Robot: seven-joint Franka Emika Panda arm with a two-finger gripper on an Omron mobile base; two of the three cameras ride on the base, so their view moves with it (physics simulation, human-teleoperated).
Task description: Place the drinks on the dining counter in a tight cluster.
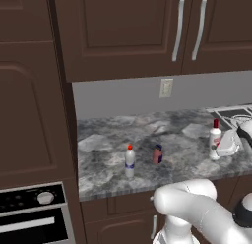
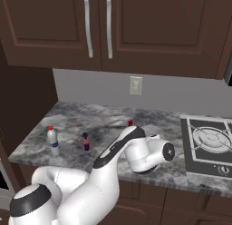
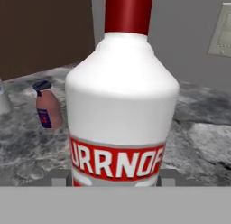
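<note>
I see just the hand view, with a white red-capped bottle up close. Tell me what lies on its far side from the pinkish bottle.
Observer: A cooktop is set in the counter on that side of the white bottle.
Operator: Now place the third drink.
Observer: The clear bottle, red-capped, stands upright beyond the pinkish bottle, nearer the counter's front edge.
Operator: Report what ends the counter past it.
Observer: A tall dark cabinet with a built-in oven.
</note>
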